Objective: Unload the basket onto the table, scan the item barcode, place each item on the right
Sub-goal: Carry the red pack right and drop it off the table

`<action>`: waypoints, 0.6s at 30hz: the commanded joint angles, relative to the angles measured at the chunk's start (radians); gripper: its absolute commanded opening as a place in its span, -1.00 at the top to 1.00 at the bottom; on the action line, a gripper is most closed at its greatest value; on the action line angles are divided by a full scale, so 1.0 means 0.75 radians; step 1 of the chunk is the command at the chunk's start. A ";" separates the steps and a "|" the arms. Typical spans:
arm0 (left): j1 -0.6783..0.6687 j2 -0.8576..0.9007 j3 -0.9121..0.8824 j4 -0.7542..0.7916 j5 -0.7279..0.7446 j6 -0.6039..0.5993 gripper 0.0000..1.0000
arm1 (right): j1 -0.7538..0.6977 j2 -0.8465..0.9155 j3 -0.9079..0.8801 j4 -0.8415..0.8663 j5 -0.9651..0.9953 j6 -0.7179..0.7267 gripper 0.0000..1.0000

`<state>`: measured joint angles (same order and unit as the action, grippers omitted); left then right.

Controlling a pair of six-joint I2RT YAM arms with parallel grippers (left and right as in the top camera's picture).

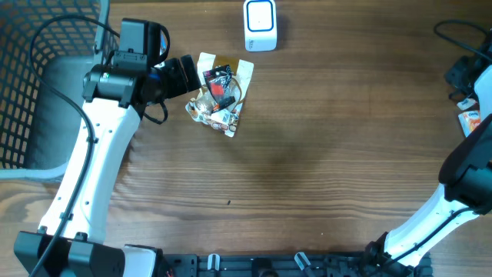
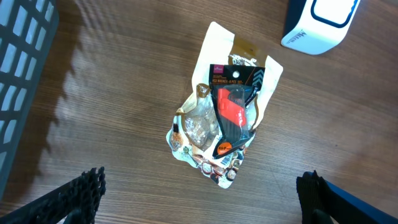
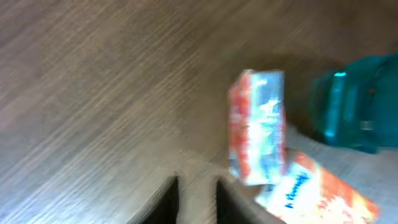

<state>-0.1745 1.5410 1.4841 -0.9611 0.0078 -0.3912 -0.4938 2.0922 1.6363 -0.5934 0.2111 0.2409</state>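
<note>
Overhead, upper left: packet pile (image 1: 217, 94) unlifted, scan pending; scanner (image 1: 260, 25) top centre.
Left tool (image 2: 200, 186): spread, empty.
Right tool (image 3: 198, 194): blurred, undeterminable.

No text can be read with certainty. The black card (image 2: 236, 78) on the packet (image 2: 227, 118) carries a line of small white print, not legible. Grey letters on the white scanner (image 2: 317, 25) are cut off. The print on the two boxes (image 3: 258, 124) is blurred.

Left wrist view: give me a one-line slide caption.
Open left gripper hovers above a pile of packets on the wooden table, white scanner at the top right.
</note>
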 commanded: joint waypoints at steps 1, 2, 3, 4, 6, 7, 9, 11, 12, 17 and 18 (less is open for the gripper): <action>0.003 0.006 0.004 0.003 -0.008 -0.012 -1.00 | 0.003 -0.002 -0.012 -0.024 0.243 0.033 0.91; 0.003 0.005 0.004 0.003 -0.008 -0.012 -1.00 | 0.003 -0.002 -0.012 -0.028 0.302 0.033 0.91; 0.003 0.006 0.004 0.003 -0.008 -0.012 -1.00 | 0.003 -0.002 -0.012 -0.028 0.350 0.032 0.91; 0.003 0.005 0.004 0.003 -0.008 -0.012 -1.00 | 0.002 -0.002 -0.012 -0.028 0.394 0.033 0.91; 0.003 0.006 0.004 0.003 -0.008 -0.012 -1.00 | -0.002 -0.002 -0.012 -0.027 0.430 0.032 0.91; 0.003 0.006 0.004 0.003 -0.008 -0.012 -1.00 | -0.008 -0.002 -0.012 -0.027 0.429 0.032 0.91; 0.003 0.006 0.004 0.003 -0.008 -0.012 -1.00 | -0.028 -0.002 -0.012 -0.031 0.430 0.032 0.91; 0.003 0.006 0.004 0.003 -0.008 -0.012 -1.00 | -0.064 0.001 -0.012 -0.042 0.428 0.032 0.91; 0.003 0.006 0.004 0.003 -0.008 -0.012 -1.00 | -0.080 0.005 -0.012 -0.042 0.407 0.030 0.91; 0.003 0.006 0.004 0.003 -0.008 -0.012 -1.00 | -0.117 0.047 -0.012 -0.020 0.136 0.028 0.91; 0.003 0.006 0.004 0.003 -0.008 -0.012 -1.00 | -0.117 0.061 -0.012 -0.014 0.057 0.027 0.90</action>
<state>-0.1745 1.5410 1.4841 -0.9611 0.0078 -0.3912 -0.5892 2.0945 1.6363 -0.6163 0.3981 0.2485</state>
